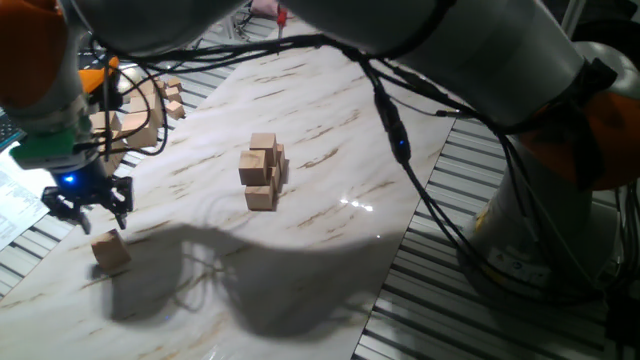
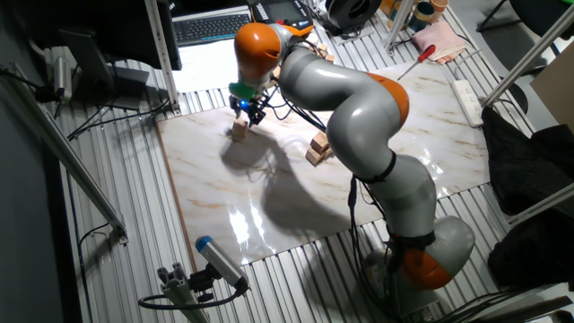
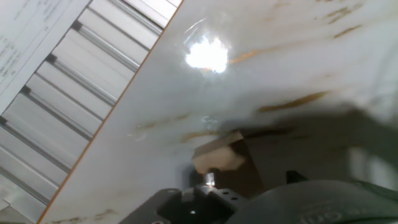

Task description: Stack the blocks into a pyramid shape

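Light-tan wood is seen on the blocks (image 1: 263, 170). The desk (image 1: 330, 120) is patterned in white marble with brown streaks. The gripper (image 1: 88, 204) is coloured black beneath a green band.

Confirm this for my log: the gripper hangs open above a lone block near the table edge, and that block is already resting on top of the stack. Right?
Not quite. The lone block lies on the marble table, apart from the stack, as one fixed view shows. The gripper does hang open above it.

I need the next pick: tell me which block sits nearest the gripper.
The lone block near the table's edge, just below the open gripper. Some other blocks are clustered in the stack mid-table.
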`<state>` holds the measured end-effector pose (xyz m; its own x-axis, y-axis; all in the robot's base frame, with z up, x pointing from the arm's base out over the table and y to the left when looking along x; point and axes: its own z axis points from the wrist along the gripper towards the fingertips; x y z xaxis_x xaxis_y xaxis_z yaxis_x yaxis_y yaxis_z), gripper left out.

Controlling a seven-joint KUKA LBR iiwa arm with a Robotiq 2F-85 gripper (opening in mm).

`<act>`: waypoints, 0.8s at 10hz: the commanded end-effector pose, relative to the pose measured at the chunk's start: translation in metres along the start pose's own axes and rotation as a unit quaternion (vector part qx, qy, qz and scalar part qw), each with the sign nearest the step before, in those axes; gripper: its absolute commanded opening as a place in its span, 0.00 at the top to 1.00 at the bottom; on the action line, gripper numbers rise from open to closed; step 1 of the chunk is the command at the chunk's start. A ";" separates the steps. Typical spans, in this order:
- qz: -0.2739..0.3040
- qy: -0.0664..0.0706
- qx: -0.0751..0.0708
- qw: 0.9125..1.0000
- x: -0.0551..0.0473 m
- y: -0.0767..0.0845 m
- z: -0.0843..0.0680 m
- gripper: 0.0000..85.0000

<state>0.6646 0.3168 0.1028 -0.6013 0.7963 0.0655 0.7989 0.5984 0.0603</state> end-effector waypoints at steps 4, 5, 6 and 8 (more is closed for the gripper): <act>-0.012 0.004 -0.002 1.000 -0.001 0.010 0.014 0.20; -0.027 0.001 0.008 1.000 -0.001 0.010 0.015 0.00; -0.045 -0.003 0.021 0.999 -0.001 0.010 0.015 0.00; -0.052 0.004 0.014 0.999 -0.003 0.012 0.021 0.00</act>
<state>0.6762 0.3238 0.0826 -0.6804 0.7298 0.0666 0.7327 0.6794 0.0403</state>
